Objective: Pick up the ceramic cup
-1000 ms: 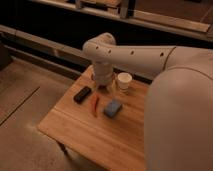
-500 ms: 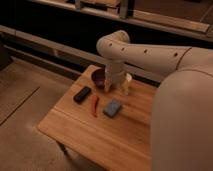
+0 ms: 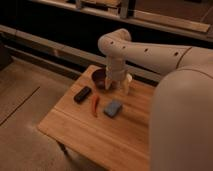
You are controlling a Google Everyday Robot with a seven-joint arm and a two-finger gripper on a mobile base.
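Just beside the gripper (image 3: 116, 85), on its cam-right side, stands the small cream-white round ceramic cup (image 3: 127, 85). It's partly hidden by the wrist, and touching or not I can't tell. It sits twd the back edge of the light wooden table (image 3: 75, 130). Close on the gripper's other side is the wide dark purple-maroon bowl (image 3: 99, 77). The gripper is partly open. Nearer the cam, well apart from it, lie a black rectangular block (image 3: 82, 94), a red-orange chili-shaped piece (image 3: 95, 105) and a grey-blue sponge-like block (image 3: 113, 108).

Cup prob. stiff, glazed so slippery, fairly light, and would chip if tipped. No handle seen, so grip across the wall at mid-height, w/o nudging the bowl.

Vs 1 s ago: gripper was over the bowl w/ the cup fully exposed; now it's shifted twd the cup and covers part of it. Cup, bowl and the rest unmoved.
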